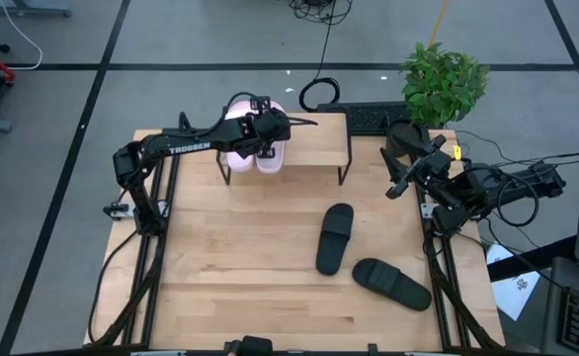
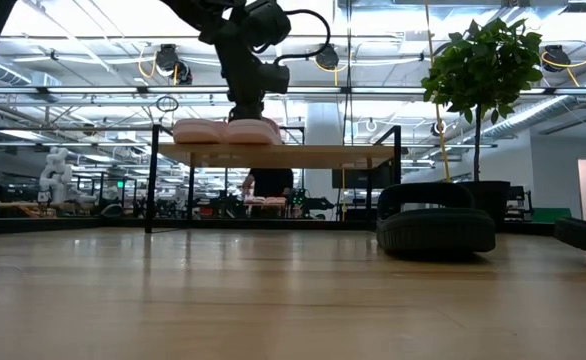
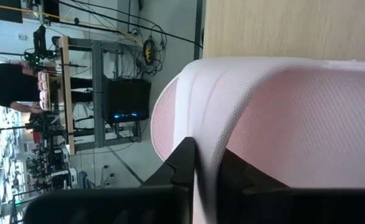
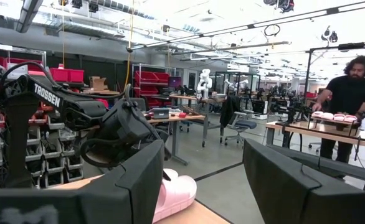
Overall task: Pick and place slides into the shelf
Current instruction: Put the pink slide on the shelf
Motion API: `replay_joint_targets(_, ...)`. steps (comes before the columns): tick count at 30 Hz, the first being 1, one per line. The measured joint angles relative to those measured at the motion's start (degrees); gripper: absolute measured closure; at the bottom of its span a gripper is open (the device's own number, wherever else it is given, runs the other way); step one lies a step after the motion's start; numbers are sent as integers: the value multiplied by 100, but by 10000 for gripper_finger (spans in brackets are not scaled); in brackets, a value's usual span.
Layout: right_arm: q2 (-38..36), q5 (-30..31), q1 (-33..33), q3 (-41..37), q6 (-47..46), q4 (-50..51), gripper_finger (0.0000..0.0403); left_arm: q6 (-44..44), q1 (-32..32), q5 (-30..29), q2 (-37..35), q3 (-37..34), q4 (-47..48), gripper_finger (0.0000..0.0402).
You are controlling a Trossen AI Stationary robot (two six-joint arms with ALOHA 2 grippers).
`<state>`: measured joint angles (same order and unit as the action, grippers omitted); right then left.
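Landmark: low shelf (image 1: 314, 143), light wooden rectangular top board on thin black metal legs, at the far edge of the wooden tabletop (image 1: 240, 277).
Pink pair: two pale pink foam slide sandals (image 1: 253, 148) lie side by side, touching, on the shelf's left end.
Left gripper (image 1: 268, 129): over the pink pair; in the left wrist view its fingers (image 3: 185, 163) sit narrow, pinching the edge of a pink textured strap (image 3: 276, 118).
Black pair: two matte black slide sandals, one (image 1: 335, 237) on the tabletop in front of the shelf's right half, the other (image 1: 391, 283) nearer the front edge, apart from the first.
Right gripper (image 1: 400, 181): hovers off the shelf's right end, fingers (image 4: 139, 180) wide, holding nothing.
Handling: likely light, springy foam with a matte, grippy skin; the broad arched strap is probably the best hold, since the sole may flex.
Remaining: black pair not yet on the shelf.
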<state>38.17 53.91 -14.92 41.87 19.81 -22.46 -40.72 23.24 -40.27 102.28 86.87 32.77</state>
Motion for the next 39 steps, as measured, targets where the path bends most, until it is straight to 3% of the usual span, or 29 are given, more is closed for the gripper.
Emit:
replay_joint_targets(10,0,-2,0,0,0,0,193,56,0,-51,0,0,9,317)
replay_joint_targets(39,-1,-4,-2,-1,-2,1,193,-185,-24,-174,0,0,-4,314)
